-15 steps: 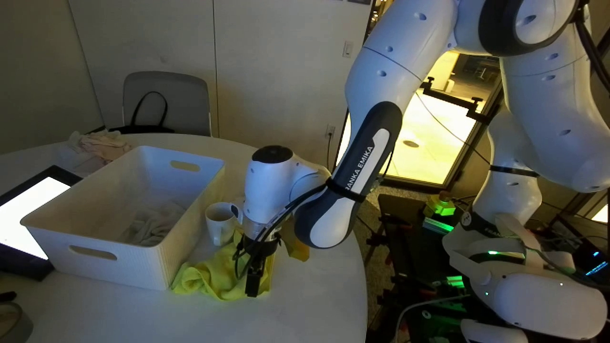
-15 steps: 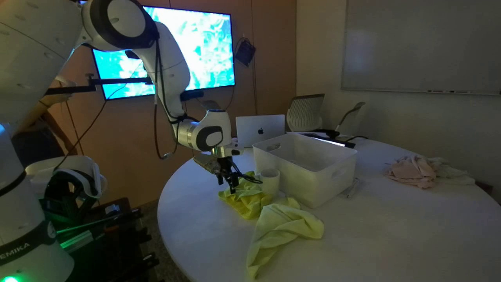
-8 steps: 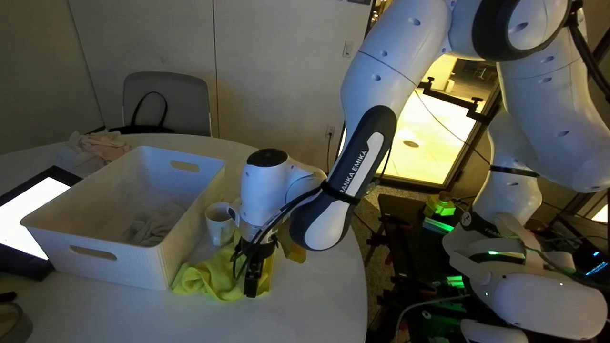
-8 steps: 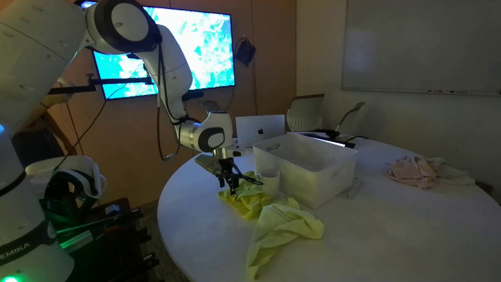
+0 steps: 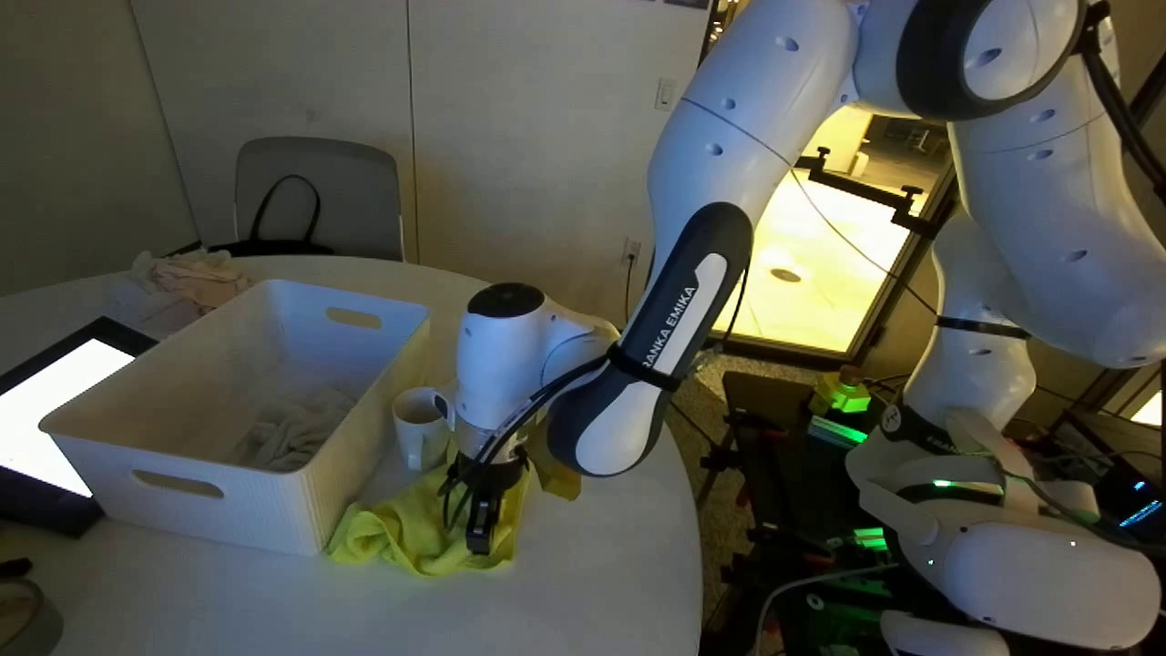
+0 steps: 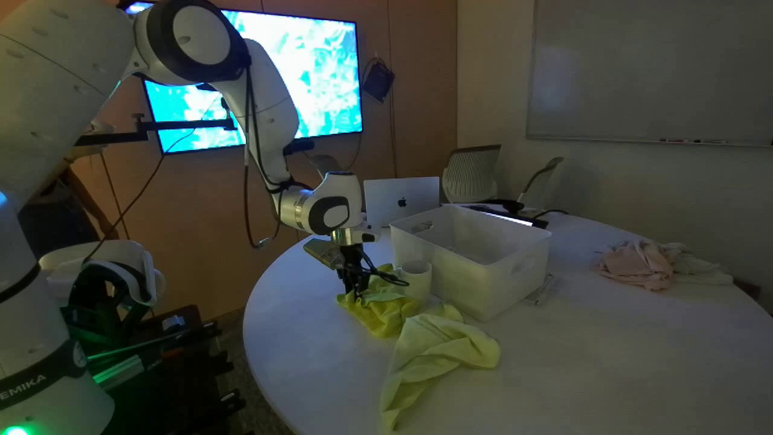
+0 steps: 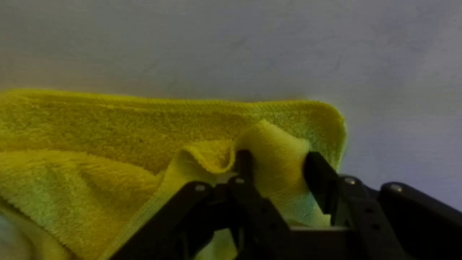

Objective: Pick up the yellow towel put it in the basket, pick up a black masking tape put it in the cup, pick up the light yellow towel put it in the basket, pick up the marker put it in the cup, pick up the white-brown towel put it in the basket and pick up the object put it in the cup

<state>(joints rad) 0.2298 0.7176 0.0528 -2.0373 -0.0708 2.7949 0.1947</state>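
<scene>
While part-open jaws straddle the yellow towel, grip is unclear | Apparently done: pale cloth in basket, left in an exterior view | Pending: it, light yellow towel

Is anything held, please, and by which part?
A bunched fold of the yellow towel, near one corner, is between the fingers; whether it is gripped cannot be told.

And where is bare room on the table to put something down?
In an exterior view, the table is widely bare between the light yellow towel and the pink cloth. Another patch lies between the bright yellow towel and the robot-side edge. Around the cup it is crowded: basket, towels and gripper are near.
</scene>
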